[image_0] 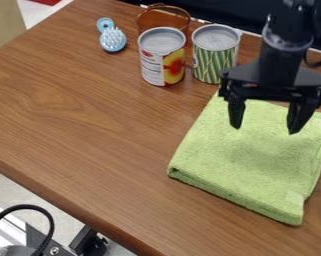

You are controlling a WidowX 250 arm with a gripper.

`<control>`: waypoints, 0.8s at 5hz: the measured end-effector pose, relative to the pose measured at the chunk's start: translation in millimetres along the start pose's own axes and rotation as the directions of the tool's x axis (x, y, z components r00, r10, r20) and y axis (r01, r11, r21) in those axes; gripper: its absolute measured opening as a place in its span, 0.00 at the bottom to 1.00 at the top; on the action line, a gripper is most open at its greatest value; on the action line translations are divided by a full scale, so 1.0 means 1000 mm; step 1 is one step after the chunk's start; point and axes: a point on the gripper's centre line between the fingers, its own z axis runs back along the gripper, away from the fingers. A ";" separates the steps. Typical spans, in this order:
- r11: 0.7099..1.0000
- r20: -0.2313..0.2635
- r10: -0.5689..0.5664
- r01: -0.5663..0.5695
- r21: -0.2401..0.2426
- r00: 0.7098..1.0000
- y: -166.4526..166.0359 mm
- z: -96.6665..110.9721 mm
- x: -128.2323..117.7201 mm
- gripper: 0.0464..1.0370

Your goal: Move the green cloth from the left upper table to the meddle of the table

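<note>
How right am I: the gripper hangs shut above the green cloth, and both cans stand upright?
Not quite: the camera view shows the gripper open, its two fingers well apart. It does hang above the green cloth, and both cans do stand upright.

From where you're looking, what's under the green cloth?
The green cloth lies on the brown wooden table, which shows beside it. The part it covers can't be seen, so I can't tell if anything is hidden there.
</note>
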 end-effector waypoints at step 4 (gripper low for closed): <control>0.990 0.013 0.087 -0.088 0.106 0.996 0.087 0.018 0.000 0.96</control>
